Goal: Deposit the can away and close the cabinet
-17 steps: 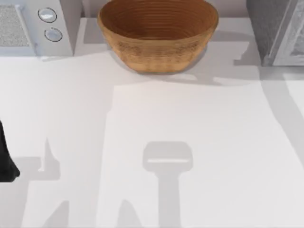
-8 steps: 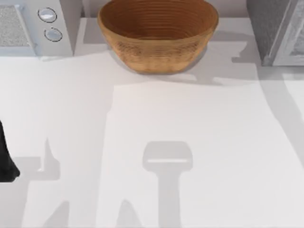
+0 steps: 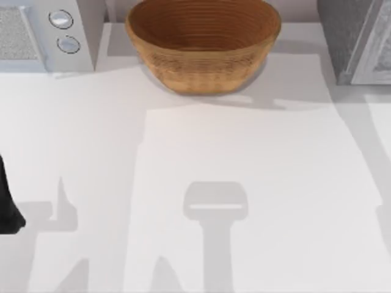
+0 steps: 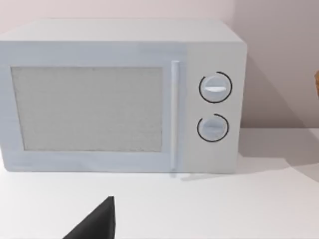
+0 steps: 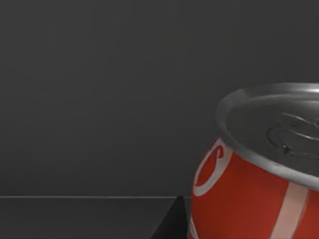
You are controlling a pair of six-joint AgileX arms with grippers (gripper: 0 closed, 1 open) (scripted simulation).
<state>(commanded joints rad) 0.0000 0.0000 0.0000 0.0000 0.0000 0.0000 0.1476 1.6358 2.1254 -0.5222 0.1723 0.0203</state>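
Dark interior; can (image 5: 249,184) red, silver top.

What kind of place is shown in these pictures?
Probably a rendered kitchen counter: a white microwave with two dials stands at the back left of the table, a woven bowl sits beside it, and a red can shows against a dark surface.
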